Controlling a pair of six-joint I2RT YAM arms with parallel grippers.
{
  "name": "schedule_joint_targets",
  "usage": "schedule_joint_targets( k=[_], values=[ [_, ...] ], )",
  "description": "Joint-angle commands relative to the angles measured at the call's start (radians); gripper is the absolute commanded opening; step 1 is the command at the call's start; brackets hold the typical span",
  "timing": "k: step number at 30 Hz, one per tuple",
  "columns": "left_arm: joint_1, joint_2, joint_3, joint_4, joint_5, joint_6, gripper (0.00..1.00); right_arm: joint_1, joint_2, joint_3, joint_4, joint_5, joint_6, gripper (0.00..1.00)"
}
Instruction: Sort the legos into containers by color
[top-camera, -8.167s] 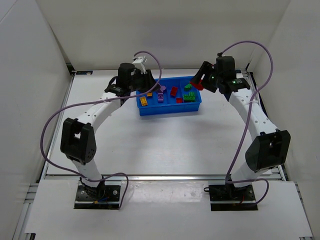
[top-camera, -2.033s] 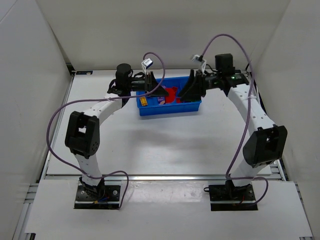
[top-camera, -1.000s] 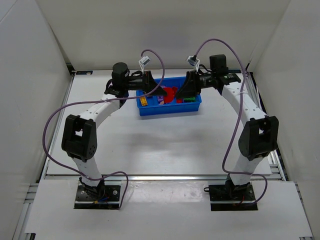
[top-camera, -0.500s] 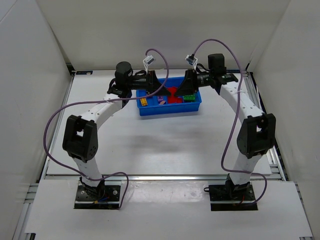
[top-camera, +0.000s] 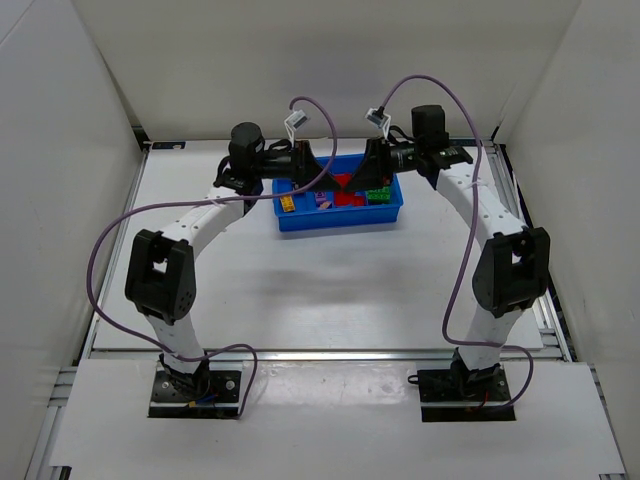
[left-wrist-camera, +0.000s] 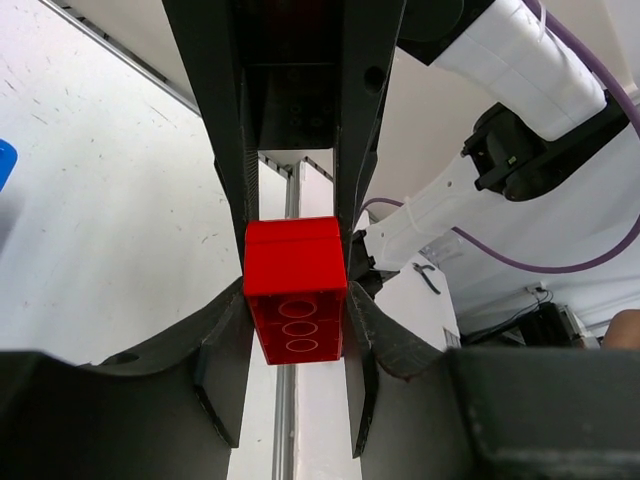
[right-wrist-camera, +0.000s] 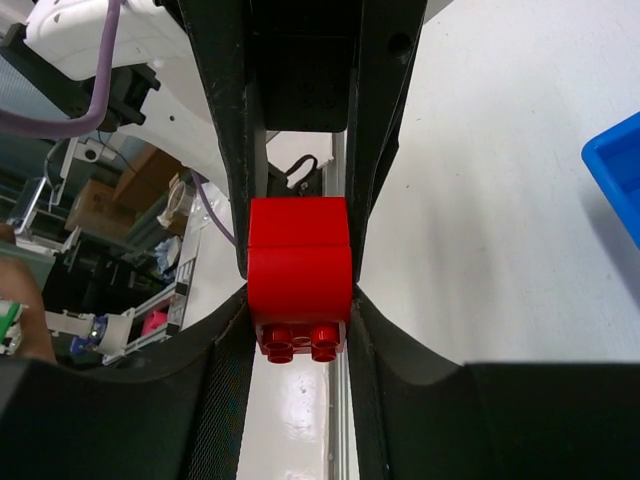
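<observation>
Both grippers meet nose to nose above the blue tray (top-camera: 340, 216). A red brick (top-camera: 342, 183) sits between them. In the left wrist view my left gripper (left-wrist-camera: 296, 300) is shut on this red brick (left-wrist-camera: 295, 320), hollow underside showing. In the right wrist view my right gripper (right-wrist-camera: 300, 300) is shut on the red brick (right-wrist-camera: 299, 270), studs showing. Each wrist view shows the other gripper's black fingers closing on the brick's far end. In the tray lie a yellow brick (top-camera: 287, 203), a purple brick (top-camera: 322, 199), a red brick (top-camera: 352, 199) and green bricks (top-camera: 378, 193).
The tray stands at the back middle of the white table (top-camera: 330, 280). White walls close in the left, right and back. Purple cables (top-camera: 310, 110) arch over both wrists.
Eight seconds ago the grippers stood apart at the tray's ends, the right one holding something red. Both have since swung inward and now meet over the tray. In the last half second little moved.
</observation>
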Motion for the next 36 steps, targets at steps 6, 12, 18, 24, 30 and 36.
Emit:
schedule_joint_targets(
  k=[6, 12, 18, 24, 30, 36],
  values=[
    [0.091, -0.105, -0.073, 0.014, -0.138, 0.050, 0.10, -0.065, -0.060, -0.030, -0.049, -0.042, -0.069, 0.01],
    [0.166, -0.145, -0.093, -0.112, -0.203, 0.148, 0.10, -0.173, -0.056, -0.030, -0.061, -0.005, -0.078, 0.01],
    [0.133, -0.107, 0.127, -0.648, -0.554, 0.542, 0.10, -0.115, -0.050, 0.052, -0.256, 0.332, -0.317, 0.00],
    [0.081, 0.016, 0.318, -0.802, -0.721, 0.576, 0.10, 0.057, -0.131, -0.059, -0.106, 0.760, -0.516, 0.00],
    [0.065, 0.197, 0.502, -0.822, -0.659, 0.546, 0.10, 0.116, -0.094, -0.113, 0.001, 0.984, -0.542, 0.00],
    [0.065, 0.304, 0.576, -0.787, -0.580, 0.544, 0.10, 0.122, -0.033, -0.118, 0.072, 1.112, -0.583, 0.00]
  ],
)
